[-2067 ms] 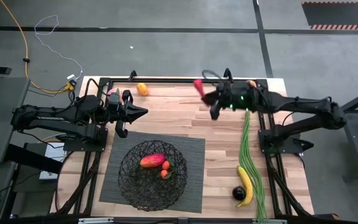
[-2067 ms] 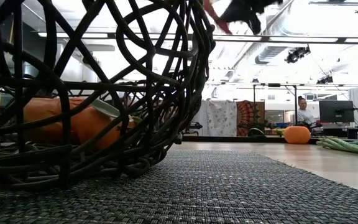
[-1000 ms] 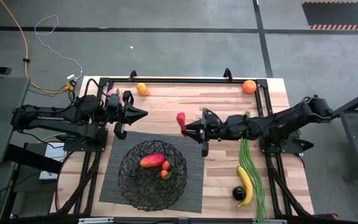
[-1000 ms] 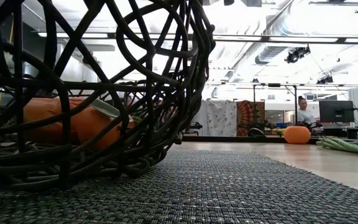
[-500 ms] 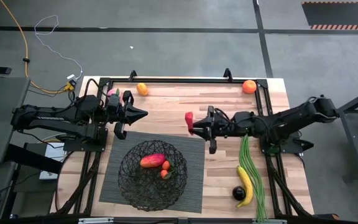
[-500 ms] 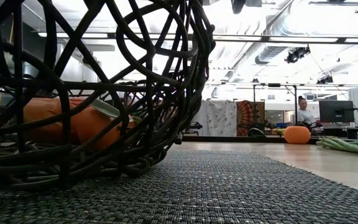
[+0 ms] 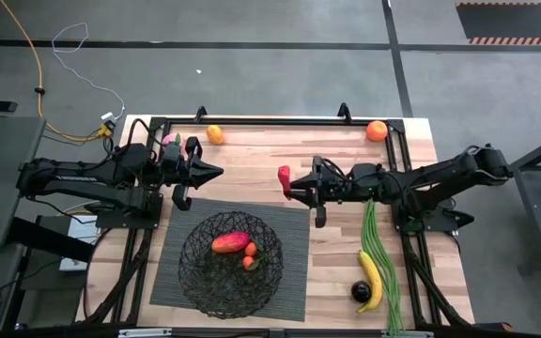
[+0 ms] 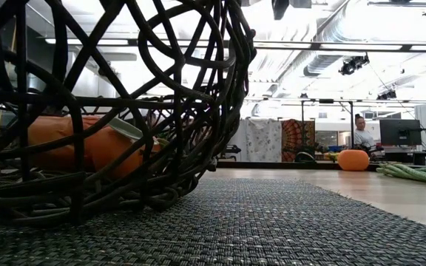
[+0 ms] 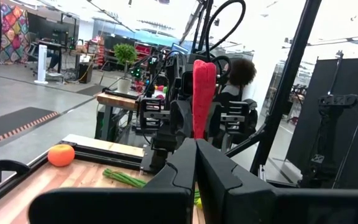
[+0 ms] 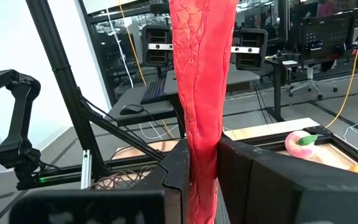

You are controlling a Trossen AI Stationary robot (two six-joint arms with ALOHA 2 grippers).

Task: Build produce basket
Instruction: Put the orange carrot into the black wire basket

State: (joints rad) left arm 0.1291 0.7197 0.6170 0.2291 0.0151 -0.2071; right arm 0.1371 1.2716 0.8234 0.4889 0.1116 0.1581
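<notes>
Pepper point(image 10: 199, 118), red and long, sits pinched between the fingers of the right gripper point(image 7: 291, 184), whose jaws are narrowed onto it; in the right wrist view the fingers point(image 10: 178, 171) press it from both sides. Held above the worktop point(image 7: 252, 169), the pepper pokes out ahead of the gripper tips. Just below and ahead of this gripper lies the corner of the mat point(image 7: 294, 235), and farther that way the basket point(image 7: 231, 252) stands on the mat with a red-orange fruit point(image 7: 230, 243) and two small orange pieces point(image 7: 249, 255) inside. Behind the gripper, beside its arm, the beans point(image 7: 376, 235) stretch along the worktop, with the banana point(image 7: 371, 278) and a dark round fruit point(image 7: 360, 292) at their far end. An orange point(image 7: 376, 130) rests near the worktop corner behind the arm. Across from the right gripper, well apart, the left gripper point(image 7: 216, 171) hovers with its jaws shut and empty. Past it, a small yellow fruit point(image 7: 214, 134) lies by the worktop edge and a pink peach point(image 10: 304, 142) near the left arm.
</notes>
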